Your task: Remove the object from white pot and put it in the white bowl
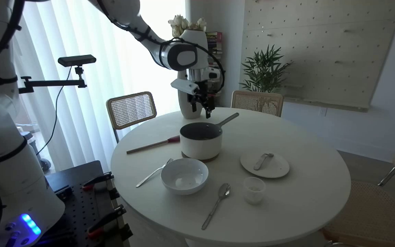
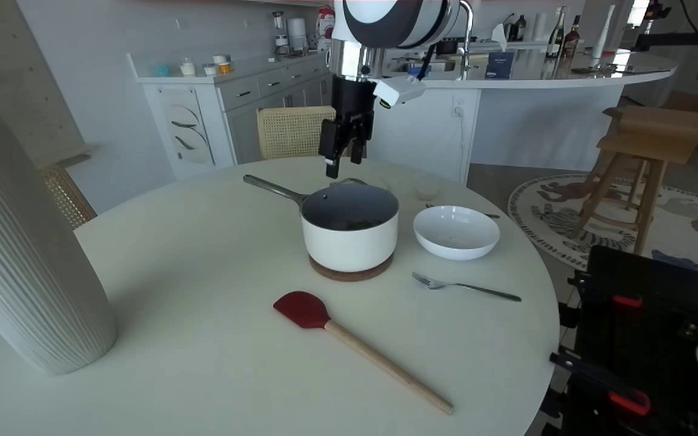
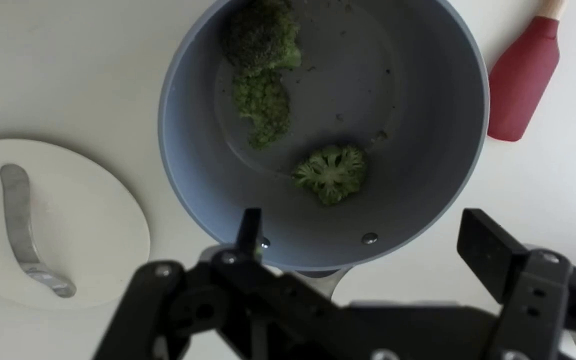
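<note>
The white pot (image 1: 201, 148) stands on a round brown mat in both exterior views (image 2: 351, 249). Its grey inside (image 3: 418, 100) fills much of the wrist view. Three green broccoli lumps lie in it: one with a pale cut face (image 3: 332, 173), a middle one (image 3: 264, 106) and a darker one (image 3: 260, 37). In the exterior views the pot wall hides nearly all of them. The white bowl (image 1: 184, 176) stands beside the pot, also in an exterior view (image 2: 456, 233), and looks empty. My gripper (image 3: 360, 225) is open and empty above the pot's handle side (image 1: 201, 113).
A flat white lid (image 1: 265, 166) with a metal handle lies near the pot. A clear cup (image 1: 254, 190), a spoon (image 1: 224, 192), a fork (image 2: 440, 283) and a red spatula (image 2: 303, 309) lie around. A tall white vase (image 2: 28, 242) stands at the table's edge.
</note>
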`<control>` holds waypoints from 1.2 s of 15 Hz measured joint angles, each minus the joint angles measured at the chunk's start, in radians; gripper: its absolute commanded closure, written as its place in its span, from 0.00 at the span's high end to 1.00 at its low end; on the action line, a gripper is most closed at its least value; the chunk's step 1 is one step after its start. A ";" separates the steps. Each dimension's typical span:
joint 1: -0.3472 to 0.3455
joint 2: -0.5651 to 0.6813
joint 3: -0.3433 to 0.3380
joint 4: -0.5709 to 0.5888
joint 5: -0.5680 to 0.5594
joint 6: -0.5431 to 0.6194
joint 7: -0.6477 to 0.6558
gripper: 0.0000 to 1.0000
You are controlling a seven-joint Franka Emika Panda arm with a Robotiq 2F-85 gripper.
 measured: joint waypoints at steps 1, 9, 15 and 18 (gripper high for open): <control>0.000 0.003 0.000 0.000 0.000 -0.005 0.000 1.00; 0.000 0.041 0.007 -0.001 0.000 -0.040 0.000 1.00; 0.000 0.059 0.010 -0.002 0.000 -0.054 0.000 1.00; 0.000 0.068 0.012 -0.002 0.000 -0.062 0.000 1.00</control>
